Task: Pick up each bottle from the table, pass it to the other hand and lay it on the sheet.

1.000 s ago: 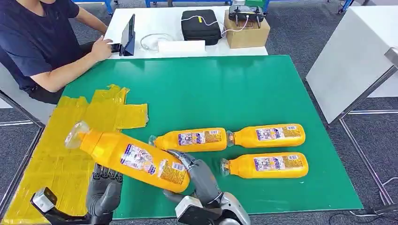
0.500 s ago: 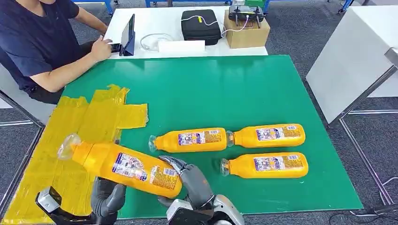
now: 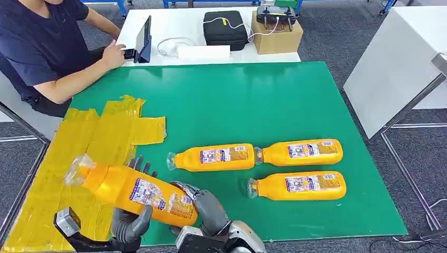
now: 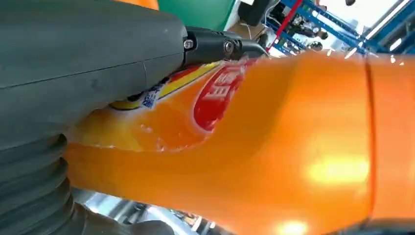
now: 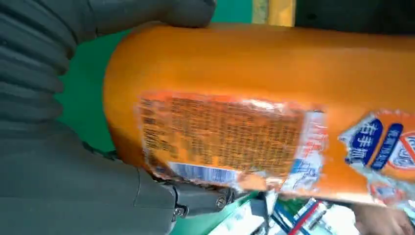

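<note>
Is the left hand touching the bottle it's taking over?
Touching. In the head view the left hand cups the raised bottle from below, fingers showing over its far side. The left wrist view shows a finger lying along the orange body.

Lab, green mat [image 3: 237, 100], blue racks [image 4: 313, 34]

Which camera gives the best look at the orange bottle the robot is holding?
The head view: the whole held bottle shows, cap to base, between the left hand and right hand. Both wrist views catch just a close stretch of its orange side and label.
</note>
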Controlling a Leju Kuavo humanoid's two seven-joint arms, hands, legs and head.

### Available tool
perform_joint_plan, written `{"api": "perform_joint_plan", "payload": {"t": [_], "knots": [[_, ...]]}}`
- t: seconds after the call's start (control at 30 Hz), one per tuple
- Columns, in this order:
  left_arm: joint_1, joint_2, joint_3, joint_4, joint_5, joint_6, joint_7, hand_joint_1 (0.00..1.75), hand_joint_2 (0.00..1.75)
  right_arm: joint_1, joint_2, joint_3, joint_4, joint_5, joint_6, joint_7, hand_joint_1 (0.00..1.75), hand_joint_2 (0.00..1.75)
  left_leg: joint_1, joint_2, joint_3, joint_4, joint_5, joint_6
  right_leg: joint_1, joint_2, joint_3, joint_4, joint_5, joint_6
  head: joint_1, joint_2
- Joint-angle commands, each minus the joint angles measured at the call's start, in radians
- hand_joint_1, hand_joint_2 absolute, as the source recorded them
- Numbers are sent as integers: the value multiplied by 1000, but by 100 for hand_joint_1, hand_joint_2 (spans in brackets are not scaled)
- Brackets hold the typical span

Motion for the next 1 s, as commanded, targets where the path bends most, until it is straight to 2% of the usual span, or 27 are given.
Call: {"api": "perform_joint_plan", "payload": {"t": [0.03,0.2,1.0], "knots": [[-31,85,-108,42,-42,37,-25,175,175,-16,35,99,225,27,-12,-5,175,175,1,-1,6,-3,-1,0,1,-2,6,-3,-1,-2,0,0],[-20,82,-107,28,-49,37,-38,175,175,-11,31,107,224,28,-21,-3,175,175,0,0,2,-1,0,0,1,-1,2,-1,-1,-1,0,0],[6,74,-94,1,-79,47,-55,175,175,3,20,109,194,26,-45,9,175,175,1,0,4,-1,-1,1,1,-2,4,-2,-1,-2,0,0]]}}
